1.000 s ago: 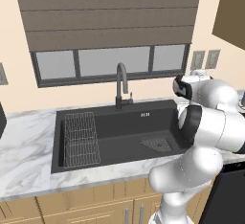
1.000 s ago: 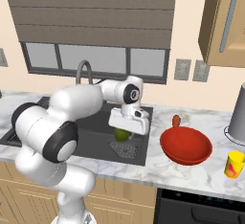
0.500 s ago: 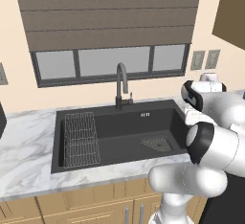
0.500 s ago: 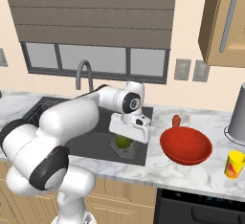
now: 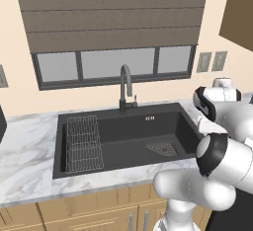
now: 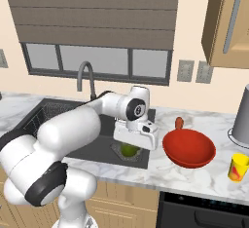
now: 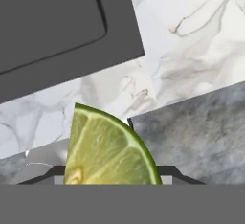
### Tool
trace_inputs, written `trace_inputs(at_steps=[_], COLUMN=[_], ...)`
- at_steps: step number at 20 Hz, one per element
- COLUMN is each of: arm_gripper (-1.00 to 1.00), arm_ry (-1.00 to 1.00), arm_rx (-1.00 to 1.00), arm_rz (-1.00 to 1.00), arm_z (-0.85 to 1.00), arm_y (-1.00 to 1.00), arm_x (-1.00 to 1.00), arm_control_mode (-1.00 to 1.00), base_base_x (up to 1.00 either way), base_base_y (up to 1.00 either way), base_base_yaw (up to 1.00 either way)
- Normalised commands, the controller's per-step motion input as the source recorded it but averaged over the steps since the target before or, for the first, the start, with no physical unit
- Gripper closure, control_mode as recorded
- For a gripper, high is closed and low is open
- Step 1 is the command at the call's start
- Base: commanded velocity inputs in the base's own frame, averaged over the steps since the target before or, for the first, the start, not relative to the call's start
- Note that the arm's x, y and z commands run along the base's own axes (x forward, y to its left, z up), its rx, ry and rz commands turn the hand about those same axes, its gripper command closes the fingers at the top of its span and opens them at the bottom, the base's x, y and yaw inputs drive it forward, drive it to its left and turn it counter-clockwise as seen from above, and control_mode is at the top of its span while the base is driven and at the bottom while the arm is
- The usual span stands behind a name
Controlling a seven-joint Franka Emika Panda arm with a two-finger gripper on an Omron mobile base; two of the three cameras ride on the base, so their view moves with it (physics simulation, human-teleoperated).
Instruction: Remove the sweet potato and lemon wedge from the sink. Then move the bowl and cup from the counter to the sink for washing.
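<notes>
Kitchen: marble counter [image 6: 160, 173] under a shuttered window, wood cabinets below.
Sink [image 5: 123, 141]: dark basin set in the counter, wire rack at its left end, drain grate at the right, arched faucet behind. I see no loose food on its floor in the left base view.
My arm: it sweeps from my base across the front of the basin, elbow high, forearm reaching to the basin's right front corner, hand pointing down.
Bowl [image 6: 189, 148]: wide and red, on the counter just right of the sink, not yet moved.
Cup [image 6: 238, 167]: yellow, upright near the counter's right front, well apart from the basin, not yet moved.
Sweet potato [image 6: 179, 123]: orange-red lump on the counter just behind the bowl, so I judge it already out.
Lemon wedge [image 7: 107, 147]: yellow-green, cut face toward my hand camera, hanging under my hand over the sink's rim and the marble beside it.
My gripper [image 6: 130, 149]: jaws part-closed with the wedge clamped between them.
Progress: potato seemingly done, wedge lifted but not set down, bowl and cup left.
</notes>
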Motion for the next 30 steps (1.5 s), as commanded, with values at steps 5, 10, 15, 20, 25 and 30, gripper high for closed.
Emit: trace_inputs(at_steps=[5,10,15,20,25,30], arm_gripper=[1.0,1.0,1.0,1.0,1.0,1.0], arm_ry=[0.0,0.0,0.0,0.0,0.0,-0.01], arm_rx=[0.01,0.03,0.06,0.04,0.03,0.03], arm_rz=[0.09,0.1,0.08,0.08,0.07,0.07], arm_z=[0.02,0.0,0.0,0.0,0.0,0.0], arm_y=[-0.2,-0.11,-0.08,-0.16,-0.23,-0.21], arm_x=[-0.17,-0.22,-0.23,-0.19,-0.1,-0.1], arm_control_mode=[-1.0,-1.0,-1.0,-1.0,-1.0,-1.0], base_base_x=[0.0,0.0,0.0,0.0,0.0,0.0], base_base_y=[0.0,0.0,0.0,0.0,0.0,0.0], base_base_yaw=[0.0,0.0,0.0,0.0,0.0,0.0])
